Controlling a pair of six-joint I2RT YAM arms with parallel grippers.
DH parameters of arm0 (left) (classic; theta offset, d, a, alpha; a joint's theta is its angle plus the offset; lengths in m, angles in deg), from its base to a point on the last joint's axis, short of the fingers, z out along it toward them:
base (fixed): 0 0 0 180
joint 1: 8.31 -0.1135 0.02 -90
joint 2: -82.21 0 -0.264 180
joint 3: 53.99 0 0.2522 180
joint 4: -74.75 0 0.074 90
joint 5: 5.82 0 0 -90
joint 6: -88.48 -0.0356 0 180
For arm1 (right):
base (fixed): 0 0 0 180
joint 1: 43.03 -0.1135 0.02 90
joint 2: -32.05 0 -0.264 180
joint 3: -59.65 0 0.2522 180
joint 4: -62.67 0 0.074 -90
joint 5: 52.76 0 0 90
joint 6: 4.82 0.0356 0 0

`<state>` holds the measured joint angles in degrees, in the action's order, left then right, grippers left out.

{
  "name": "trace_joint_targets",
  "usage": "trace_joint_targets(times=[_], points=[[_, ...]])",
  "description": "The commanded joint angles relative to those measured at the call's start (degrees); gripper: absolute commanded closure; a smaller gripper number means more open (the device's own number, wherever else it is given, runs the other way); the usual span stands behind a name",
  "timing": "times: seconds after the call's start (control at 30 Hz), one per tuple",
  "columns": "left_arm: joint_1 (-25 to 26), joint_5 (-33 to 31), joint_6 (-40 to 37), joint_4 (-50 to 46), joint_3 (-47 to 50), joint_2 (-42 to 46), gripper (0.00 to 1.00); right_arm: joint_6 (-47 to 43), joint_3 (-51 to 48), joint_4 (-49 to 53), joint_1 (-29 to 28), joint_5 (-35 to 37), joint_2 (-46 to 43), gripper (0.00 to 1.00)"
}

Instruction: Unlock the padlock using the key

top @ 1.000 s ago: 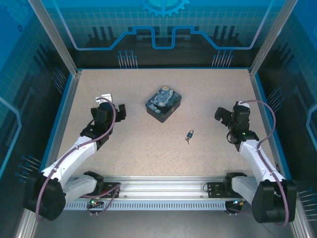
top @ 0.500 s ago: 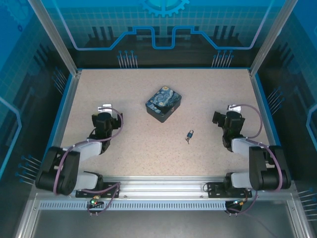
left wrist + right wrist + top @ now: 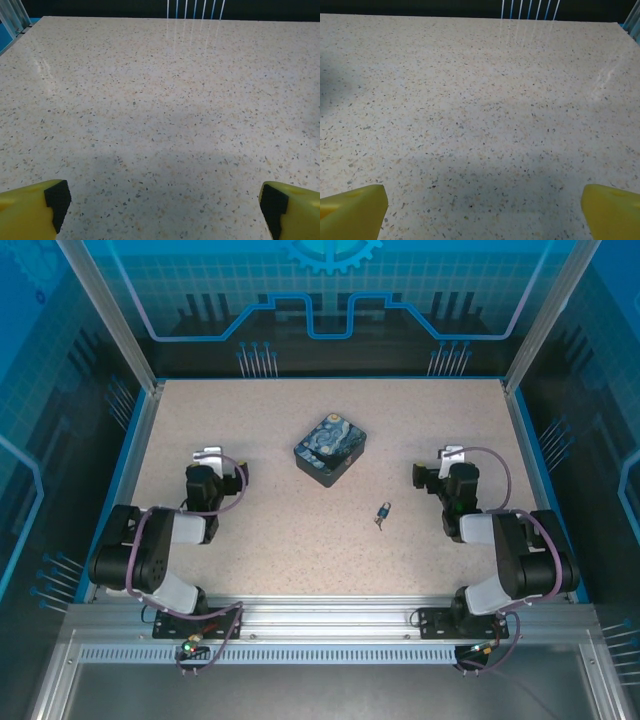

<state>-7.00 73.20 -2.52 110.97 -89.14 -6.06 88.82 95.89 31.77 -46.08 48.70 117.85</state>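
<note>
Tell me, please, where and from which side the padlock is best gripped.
Probably by its body, across the narrow sides, coming straight down from above. The padlock lies flat on the table, too low for a sideways approach. The key lies just by its near end, so close the fingers clear of that end. The open right pincer is nearer.

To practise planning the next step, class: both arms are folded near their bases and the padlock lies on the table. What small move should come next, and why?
Probably reach the right end effector left and nearer, toward the padlock. It is open, holds nothing, and is on the closer arm. The key lies right beside the padlock.
</note>
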Motion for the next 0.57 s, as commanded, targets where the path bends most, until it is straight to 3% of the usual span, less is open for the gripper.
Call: trace_joint_targets(times=[0.0, 0.3, 0.4, 0.53], points=[[-0.7, 4.7, 1.4, 1.1, -1.1, -0.4, 0.01, -2.1, 1.1, -1.2, -2.5, 3.0, 0.4, 0.00], [-0.9, 5.0, 1.5, 1.0, -1.2, -0.5, 0.01, -2.0, 1.2, -0.6, -2.4, 2.4, 0.4, 0.00], [-1.0, 5.1, 1.6, 0.8, -1.1, -0.5, 0.01, -1.8, 1.8, 0.6, -0.6, -2.2, 0.3, 0.00], [-1.0, 5.2, 1.6, 0.8, -1.2, -0.4, 0.01, -2.3, 1.3, -0.2, -0.9, -2.2, 0.2, 0.00]])
